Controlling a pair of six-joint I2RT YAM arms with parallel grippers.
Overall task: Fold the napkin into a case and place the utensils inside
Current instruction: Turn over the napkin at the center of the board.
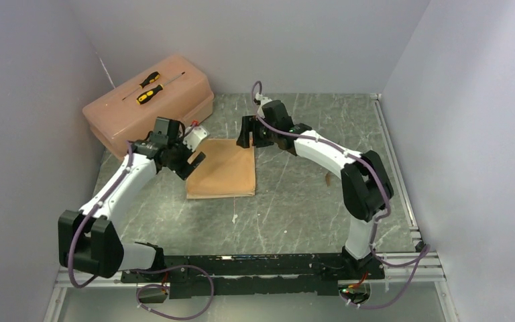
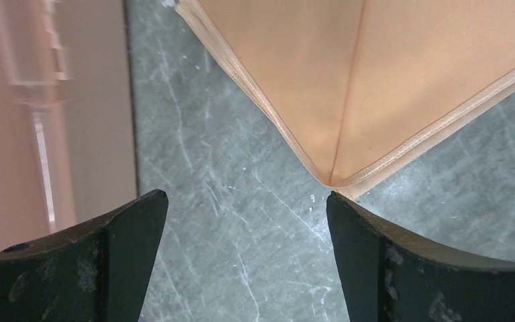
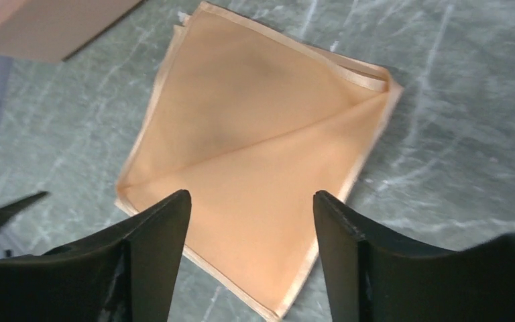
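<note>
The napkin (image 1: 222,169) lies flat on the table as a folded peach-tan square, with a diagonal fold line across it in the right wrist view (image 3: 255,154). My left gripper (image 1: 194,151) hovers at the cloth's left edge, open. In its wrist view the jaws (image 2: 247,201) frame bare table, and the napkin's corner (image 2: 349,74) sits just beyond the right fingertip. My right gripper (image 1: 251,139) is at the far right corner, open above the cloth (image 3: 251,198) with nothing between the fingers. A thin brown piece (image 1: 326,178), perhaps one of the utensils, lies under the right arm.
A pink plastic toolbox (image 1: 141,111) stands at the back left, close to my left gripper, with two yellow-and-black screwdrivers (image 1: 153,87) on its lid. Grey walls close in the table on the left, back and right.
</note>
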